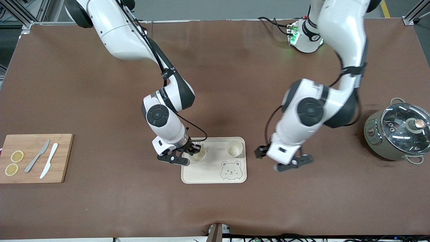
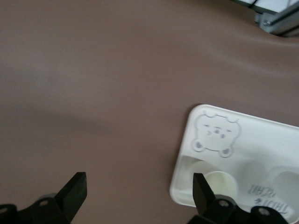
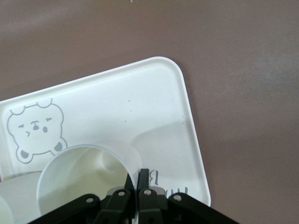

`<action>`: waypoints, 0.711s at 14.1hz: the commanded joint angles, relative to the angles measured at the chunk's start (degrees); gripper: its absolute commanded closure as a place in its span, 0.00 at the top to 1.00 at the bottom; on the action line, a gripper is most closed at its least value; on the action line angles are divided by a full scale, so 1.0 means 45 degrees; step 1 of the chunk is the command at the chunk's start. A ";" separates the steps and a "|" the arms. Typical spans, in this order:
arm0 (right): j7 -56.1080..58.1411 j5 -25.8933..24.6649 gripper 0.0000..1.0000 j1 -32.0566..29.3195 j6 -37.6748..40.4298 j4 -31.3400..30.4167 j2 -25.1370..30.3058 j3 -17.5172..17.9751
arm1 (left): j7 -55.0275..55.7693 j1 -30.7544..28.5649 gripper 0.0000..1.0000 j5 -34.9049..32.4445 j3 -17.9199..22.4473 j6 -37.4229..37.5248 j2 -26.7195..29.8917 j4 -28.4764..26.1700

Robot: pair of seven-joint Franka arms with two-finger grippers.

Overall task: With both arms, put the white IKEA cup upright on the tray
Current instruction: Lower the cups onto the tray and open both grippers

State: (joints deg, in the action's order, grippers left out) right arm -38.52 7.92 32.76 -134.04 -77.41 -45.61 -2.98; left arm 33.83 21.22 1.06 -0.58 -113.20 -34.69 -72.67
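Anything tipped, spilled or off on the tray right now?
Nothing stands out. Both cups stand upright on the tray: one cup free, the other cup with its rim pinched by the right gripper. The left gripper is open over bare table beside the tray. No spill shows.

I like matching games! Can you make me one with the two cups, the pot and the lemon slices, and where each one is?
Things:
1. cup at the right pincer
2. other cup
3. pot
4. lemon slices

Places:
A. on the cutting board
B. free on the tray
C. on the table, left arm's end
D. pinched by its rim

Pairs: 1-D, 2-B, 3-C, 4-A

The left pincer is open beside the tray.
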 commanded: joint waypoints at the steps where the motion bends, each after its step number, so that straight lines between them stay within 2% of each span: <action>1: -0.0307 -0.0198 0.00 0.0064 -0.0425 0.0268 -0.0333 -0.0118 | -0.2509 -0.1291 1.00 0.0096 -0.0106 0.0409 0.0833 -0.0649; 3: -0.0326 -0.0218 0.00 0.0064 -0.0486 0.0268 -0.0508 -0.0118 | -0.3704 -0.2327 1.00 0.0096 -0.0144 0.0389 0.1047 -0.0629; 7: -0.0327 -0.0218 0.00 0.0219 -0.0720 0.0268 -0.0860 -0.0137 | -0.7936 -0.4435 1.00 0.0795 -0.0281 0.0370 0.1166 -0.0687; 8: -0.0404 -0.0218 0.00 0.0239 -0.0759 0.0268 -0.0918 -0.0138 | -0.9166 -0.4847 1.00 0.1166 -0.0301 0.0370 0.1147 -0.0726; 10: -0.0463 -0.0218 0.00 0.0240 -0.0857 0.0268 -0.0938 -0.0118 | -1.0055 -0.5280 1.00 0.1424 -0.0301 -0.0096 0.1069 -0.0804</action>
State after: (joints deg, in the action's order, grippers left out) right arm -38.90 7.80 33.29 -137.59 -77.39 -49.10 -3.22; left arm -7.72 -1.10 6.13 -0.99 -111.83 -31.16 -74.15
